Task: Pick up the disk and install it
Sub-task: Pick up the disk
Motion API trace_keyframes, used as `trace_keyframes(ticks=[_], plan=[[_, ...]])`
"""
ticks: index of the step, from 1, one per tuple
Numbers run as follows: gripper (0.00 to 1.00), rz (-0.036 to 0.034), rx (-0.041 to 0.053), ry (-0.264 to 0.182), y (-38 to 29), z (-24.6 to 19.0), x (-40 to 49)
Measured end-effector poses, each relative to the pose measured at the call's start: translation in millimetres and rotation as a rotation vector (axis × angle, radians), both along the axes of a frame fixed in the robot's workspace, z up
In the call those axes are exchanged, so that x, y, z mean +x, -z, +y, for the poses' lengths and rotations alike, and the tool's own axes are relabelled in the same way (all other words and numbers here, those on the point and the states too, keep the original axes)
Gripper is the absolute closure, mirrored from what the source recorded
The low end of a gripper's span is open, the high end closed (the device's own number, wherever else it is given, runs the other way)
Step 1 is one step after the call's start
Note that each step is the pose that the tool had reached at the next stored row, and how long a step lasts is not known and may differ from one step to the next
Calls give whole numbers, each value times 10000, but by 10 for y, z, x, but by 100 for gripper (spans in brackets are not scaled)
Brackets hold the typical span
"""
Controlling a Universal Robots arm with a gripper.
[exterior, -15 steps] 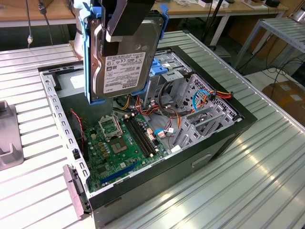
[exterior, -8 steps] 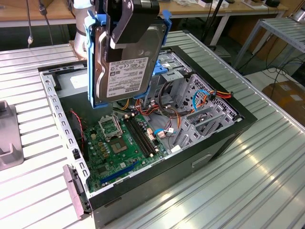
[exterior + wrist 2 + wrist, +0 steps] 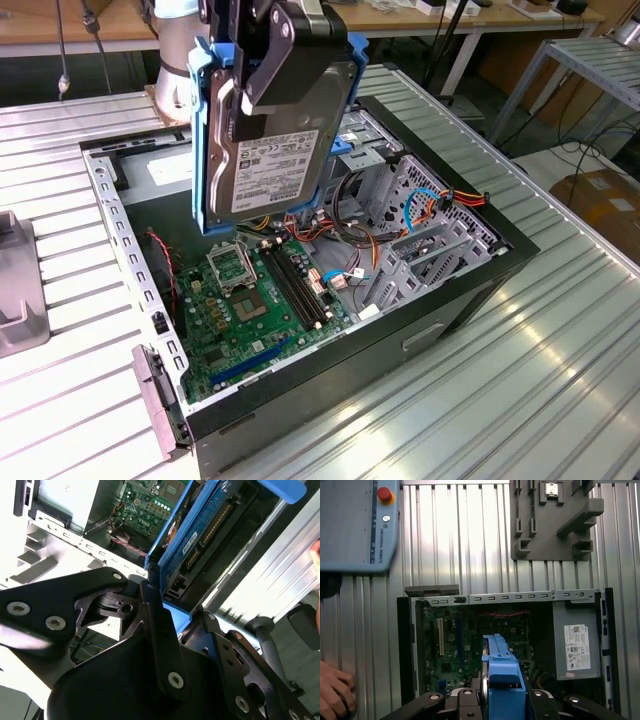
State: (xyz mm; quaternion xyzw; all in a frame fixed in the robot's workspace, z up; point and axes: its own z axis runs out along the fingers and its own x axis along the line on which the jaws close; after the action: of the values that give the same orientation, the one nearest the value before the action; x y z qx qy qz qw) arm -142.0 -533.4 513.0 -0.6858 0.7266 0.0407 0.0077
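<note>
Hanging over the open computer case (image 3: 440, 322), the hard disk (image 3: 275, 155) is clamped in the end effector (image 3: 268, 90): picked up, not yet seated in any bay.

The hand (image 3: 502, 699) grips the disk (image 3: 501, 662) edge-on above the open computer case (image 3: 406, 645).

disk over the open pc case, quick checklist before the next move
1. Grip: ok. The gripper is shut on the disk.
2. Clearance: ok. The disk hangs above the motherboard, touching nothing.
3. Case open: ok. Its side is off and the metal cage is exposed.
4. Cables clear of the cage: cannot tell.
5. Person clear: not ok. A hand rests on the table beside the case.
</note>
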Motion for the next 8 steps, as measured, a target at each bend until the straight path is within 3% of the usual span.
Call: trace_keyframes(ticks=[8], plan=[[63,0,0,0,33,-91,30]])
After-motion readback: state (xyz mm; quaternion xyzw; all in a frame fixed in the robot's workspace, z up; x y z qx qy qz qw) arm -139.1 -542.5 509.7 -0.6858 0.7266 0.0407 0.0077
